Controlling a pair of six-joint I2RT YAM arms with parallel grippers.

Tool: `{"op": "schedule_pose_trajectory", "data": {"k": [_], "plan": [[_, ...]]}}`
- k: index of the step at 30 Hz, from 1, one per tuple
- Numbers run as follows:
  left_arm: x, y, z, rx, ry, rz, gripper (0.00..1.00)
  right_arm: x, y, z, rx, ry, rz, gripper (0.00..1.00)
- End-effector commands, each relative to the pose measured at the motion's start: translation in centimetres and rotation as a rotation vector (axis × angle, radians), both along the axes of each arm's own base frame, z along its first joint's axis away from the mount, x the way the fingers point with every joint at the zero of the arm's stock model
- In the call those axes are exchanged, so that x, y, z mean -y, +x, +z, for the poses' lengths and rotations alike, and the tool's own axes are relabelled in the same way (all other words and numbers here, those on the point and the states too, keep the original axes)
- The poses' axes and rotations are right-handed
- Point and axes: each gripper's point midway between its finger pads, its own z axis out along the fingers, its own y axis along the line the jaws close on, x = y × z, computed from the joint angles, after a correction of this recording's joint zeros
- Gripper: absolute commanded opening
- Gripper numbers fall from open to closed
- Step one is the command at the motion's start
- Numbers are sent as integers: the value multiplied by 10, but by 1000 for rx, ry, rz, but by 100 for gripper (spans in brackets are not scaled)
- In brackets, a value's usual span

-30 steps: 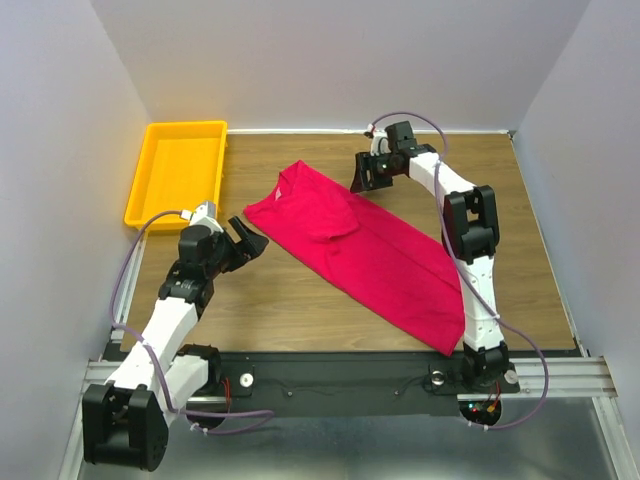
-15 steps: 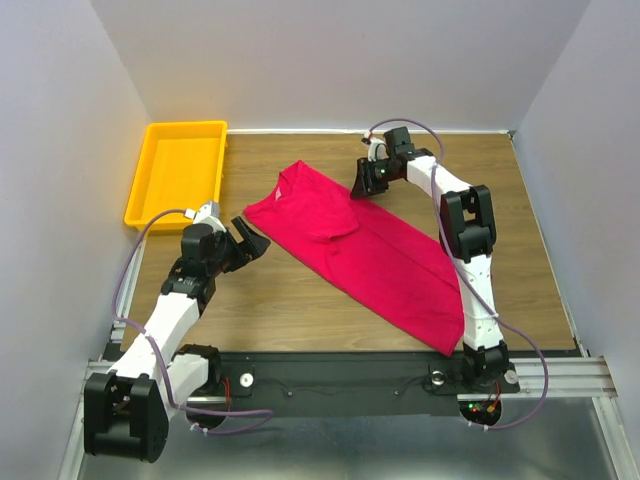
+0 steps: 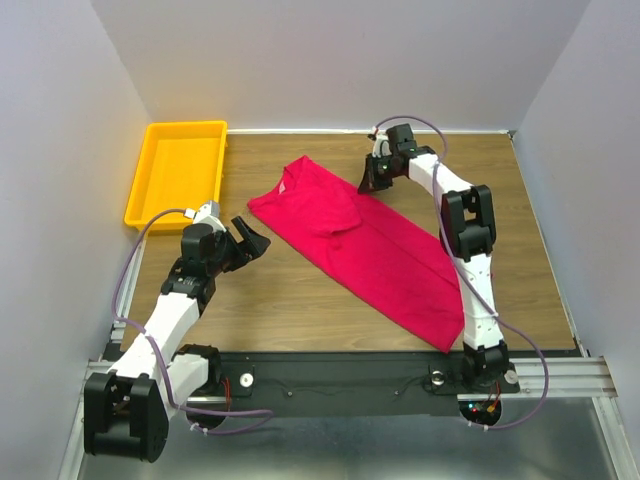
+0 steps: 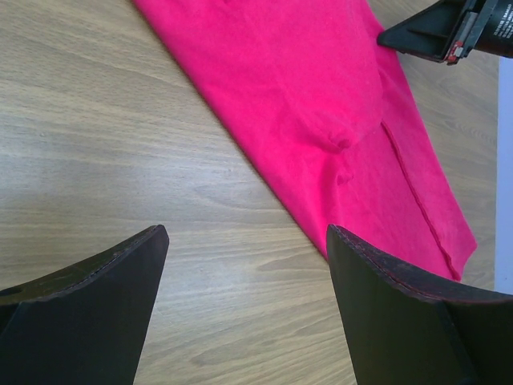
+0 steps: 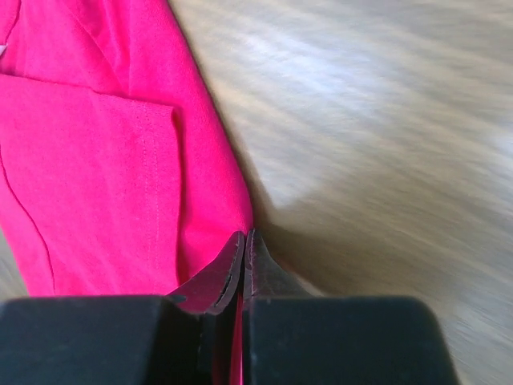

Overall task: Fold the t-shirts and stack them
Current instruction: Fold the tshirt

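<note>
Top external: tray [image 3: 150,132] far-left on table [image 3: 280,305], apart from shirt [image 3: 375,255] lying diag. mid-table. R gripper [image 3: 372,181], jaws apart 1 s ago, now pinches shirt's far edge. L gripper [image 3: 250,238] agape near collar end, holding nothing.

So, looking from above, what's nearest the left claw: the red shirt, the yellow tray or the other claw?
1. red t-shirt, just right of the left gripper.
2. yellow tray, back-left.
3. right gripper, far right, pinching the shirt's edge.
</note>
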Motion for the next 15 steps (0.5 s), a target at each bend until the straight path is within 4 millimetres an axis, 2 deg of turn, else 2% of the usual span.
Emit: {"op": "schedule_pose_trajectory", "data": {"k": [1,2,4,6,10,11,12,13,15], "plan": [[1,9,14,59,7,-16,91,45,41,16,71,-19,-164,1],[1,10,15,62,4,-15,91,62,46,16,72,-21,-202,1],[2,10,13,57,3,-21,91,78,48,17,71,-28,-248,1],[3,12,15,63,1,-24,91,104,54,17,74,-39,-322,1],[5,14,17,69,-7,-27,91,150,52,17,69,-64,-442,1],[6,15,18,71,-13,-29,91,167,49,18,69,-71,-487,1],[6,15,18,72,-14,-34,91,171,46,18,66,-76,-503,1],[7,15,18,73,-18,-34,91,188,42,12,58,-87,-547,1],[8,16,19,79,-26,-37,91,213,38,20,63,-83,-614,1]]}}
